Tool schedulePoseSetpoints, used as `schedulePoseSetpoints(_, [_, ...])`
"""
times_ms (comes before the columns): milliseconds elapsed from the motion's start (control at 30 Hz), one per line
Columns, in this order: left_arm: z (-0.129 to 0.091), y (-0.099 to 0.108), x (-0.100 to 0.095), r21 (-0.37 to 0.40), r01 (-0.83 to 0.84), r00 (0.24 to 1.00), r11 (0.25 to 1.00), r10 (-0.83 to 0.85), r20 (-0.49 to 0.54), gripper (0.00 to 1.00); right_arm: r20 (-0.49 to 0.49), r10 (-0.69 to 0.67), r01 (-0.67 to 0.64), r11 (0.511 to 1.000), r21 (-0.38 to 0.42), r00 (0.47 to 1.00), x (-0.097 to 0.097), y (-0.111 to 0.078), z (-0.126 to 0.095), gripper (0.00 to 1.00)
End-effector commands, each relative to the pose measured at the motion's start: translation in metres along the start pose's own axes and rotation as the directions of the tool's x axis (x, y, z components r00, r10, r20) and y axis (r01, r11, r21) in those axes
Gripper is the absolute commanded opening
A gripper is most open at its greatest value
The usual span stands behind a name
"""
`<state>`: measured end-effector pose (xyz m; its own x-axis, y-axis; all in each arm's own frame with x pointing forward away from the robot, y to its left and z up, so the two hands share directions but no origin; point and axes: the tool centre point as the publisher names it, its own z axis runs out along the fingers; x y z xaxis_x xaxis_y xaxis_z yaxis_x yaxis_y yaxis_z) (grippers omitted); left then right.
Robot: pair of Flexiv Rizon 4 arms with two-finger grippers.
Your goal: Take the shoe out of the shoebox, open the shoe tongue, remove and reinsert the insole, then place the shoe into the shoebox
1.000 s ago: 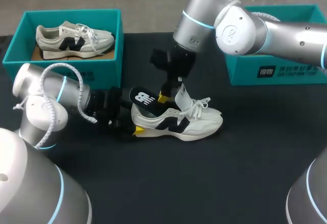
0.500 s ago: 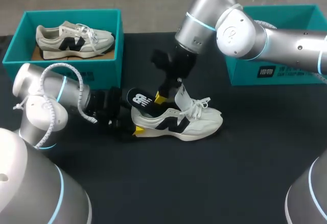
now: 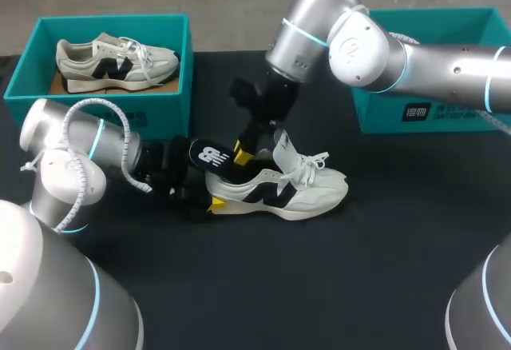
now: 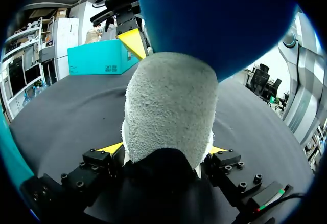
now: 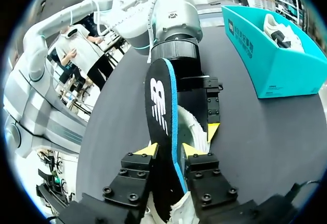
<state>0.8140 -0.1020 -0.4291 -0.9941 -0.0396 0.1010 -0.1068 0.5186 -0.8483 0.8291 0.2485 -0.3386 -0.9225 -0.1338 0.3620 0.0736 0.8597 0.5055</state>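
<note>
A white sneaker with a black N (image 3: 279,190) stands upright on the black table. My left gripper (image 3: 209,198) is shut on its heel; in the left wrist view the grey heel (image 4: 168,106) fills the gap between the yellow fingers (image 4: 110,148). A black insole with a blue edge (image 3: 214,158) sticks up out of the shoe's opening. My right gripper (image 3: 242,156) reaches down over it. In the right wrist view the insole (image 5: 161,106) stands between that gripper's (image 5: 169,150) slightly parted fingers, so it is open. The white tongue (image 3: 283,149) is folded up.
A teal shoebox (image 3: 172,86) at the back left holds a second sneaker (image 3: 116,61). Another teal box (image 3: 431,110) stands at the back right, under my right arm. My left arm's grey body fills the near left corner.
My right gripper has shifted left toward the heel, and the insole has tilted that way with it. Its fingers have parted a little. The left arm and the shoe have not moved.
</note>
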Motion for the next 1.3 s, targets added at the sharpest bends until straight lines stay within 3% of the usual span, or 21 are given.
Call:
schedulePoseSetpoints(33, [0.002,0.002,0.001,0.001,0.0,1.0,1.0,0.0,0.001,0.0,-0.012,-0.001,0.001,1.0,-0.022,1.0,0.0,-0.008,0.001,0.34])
schedulePoseSetpoints(167, [0.002,0.002,0.001,0.001,0.0,1.0,1.0,0.0,0.001,0.0,-0.036,0.006,-0.007,1.0,-0.023,0.999,-0.002,-0.013,0.003,0.38])
schedulePoseSetpoints(367, [0.002,0.002,0.001,0.001,0.0,1.0,1.0,0.0,0.001,0.0,-0.062,0.009,-0.011,0.999,-0.034,0.998,-0.003,-0.015,0.007,0.34])
schedulePoseSetpoints(467, [0.002,0.002,0.001,0.001,0.0,1.0,1.0,0.0,0.001,0.0,-0.067,0.005,-0.007,0.999,-0.034,0.998,-0.002,-0.014,0.008,0.26])
schedulePoseSetpoints(567, [0.002,0.002,0.001,0.001,0.0,1.0,1.0,0.0,0.001,0.0,-0.067,0.004,-0.007,0.999,-0.034,0.998,-0.002,-0.013,0.008,0.01])
schedulePoseSetpoints(600, [0.002,0.002,0.001,0.001,0.0,1.0,1.0,0.0,0.001,0.0,-0.068,0.003,-0.006,0.999,-0.035,0.998,-0.001,-0.013,0.008,0.0])
schedulePoseSetpoints(733, [0.002,0.002,0.001,0.001,0.0,1.0,1.0,0.0,0.001,0.0,-0.069,0.0,-0.003,0.999,-0.041,0.998,0.001,-0.011,0.004,0.0])
schedulePoseSetpoints(1000, [0.002,0.002,0.001,0.001,0.0,1.0,1.0,0.0,0.001,0.0,-0.057,0.002,-0.01,0.991,-0.134,0.998,0.003,0.001,-0.013,0.0])
schedulePoseSetpoints(1300, [0.002,0.002,0.001,0.001,0.0,1.0,1.0,0.0,0.001,0.0,0.0,0.024,-0.024,0.973,-0.231,1.0,0.003,0.022,-0.046,0.0])
